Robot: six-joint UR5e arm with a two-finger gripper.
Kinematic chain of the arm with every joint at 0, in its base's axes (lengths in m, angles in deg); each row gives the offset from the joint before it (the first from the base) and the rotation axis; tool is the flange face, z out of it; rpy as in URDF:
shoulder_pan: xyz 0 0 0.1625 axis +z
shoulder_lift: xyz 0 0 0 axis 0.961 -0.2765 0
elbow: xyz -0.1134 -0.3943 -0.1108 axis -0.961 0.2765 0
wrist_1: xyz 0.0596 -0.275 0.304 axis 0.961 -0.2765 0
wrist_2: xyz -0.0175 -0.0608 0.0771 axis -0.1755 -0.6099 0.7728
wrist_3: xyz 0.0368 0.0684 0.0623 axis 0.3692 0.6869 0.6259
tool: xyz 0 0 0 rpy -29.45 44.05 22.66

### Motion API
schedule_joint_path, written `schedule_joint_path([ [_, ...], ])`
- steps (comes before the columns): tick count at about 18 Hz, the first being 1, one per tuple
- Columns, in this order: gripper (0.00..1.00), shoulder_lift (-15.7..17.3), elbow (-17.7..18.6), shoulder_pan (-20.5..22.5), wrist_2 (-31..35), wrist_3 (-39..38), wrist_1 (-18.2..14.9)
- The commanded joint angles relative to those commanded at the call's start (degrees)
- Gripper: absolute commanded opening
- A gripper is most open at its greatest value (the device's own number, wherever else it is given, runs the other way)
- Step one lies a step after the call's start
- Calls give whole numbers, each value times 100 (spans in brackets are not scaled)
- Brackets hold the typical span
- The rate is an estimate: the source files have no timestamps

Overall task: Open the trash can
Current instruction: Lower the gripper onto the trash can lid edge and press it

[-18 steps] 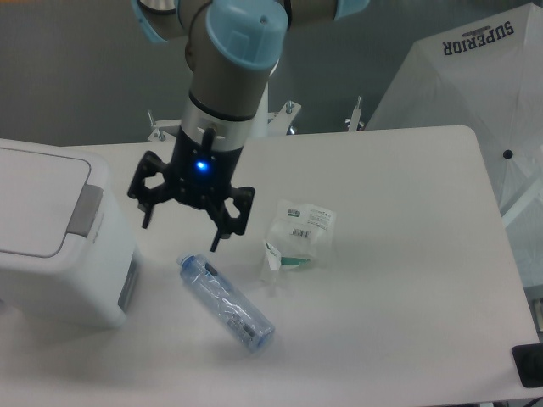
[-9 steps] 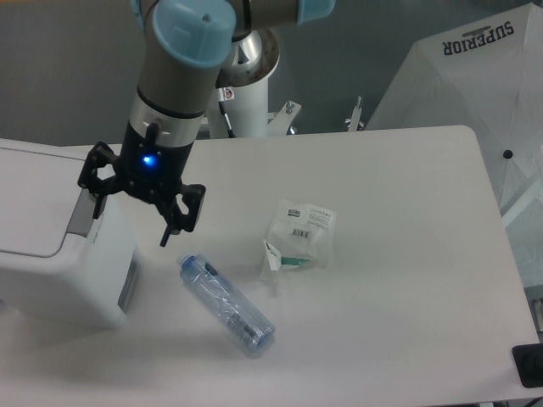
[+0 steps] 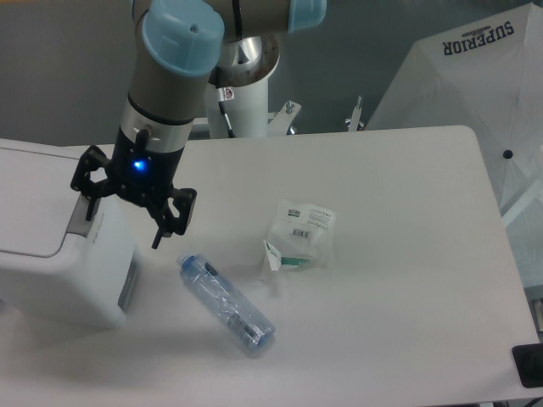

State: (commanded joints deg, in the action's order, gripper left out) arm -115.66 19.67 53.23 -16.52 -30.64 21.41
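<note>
We are hovering our pincer (image 3: 121, 209), fingers spread and holding nothing, over the trash can (image 3: 59, 246) at the table's (image 3: 399, 254) left edge. It looks rigid and light; we are judging the grey tab (image 3: 81, 214) the spot to press.

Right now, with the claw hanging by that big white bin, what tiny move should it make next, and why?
Probably a short slide further left and then down. The open black two-finger gripper straddles the right edge of the large white boxy plastic trash can, and one finger is right by the grey rectangular push tab on its closed lid, which likely needs pressing.
</note>
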Motion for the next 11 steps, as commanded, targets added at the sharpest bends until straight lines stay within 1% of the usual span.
schedule_joint_path([
  [11,100,-35,70,-9,18,18,0],
])
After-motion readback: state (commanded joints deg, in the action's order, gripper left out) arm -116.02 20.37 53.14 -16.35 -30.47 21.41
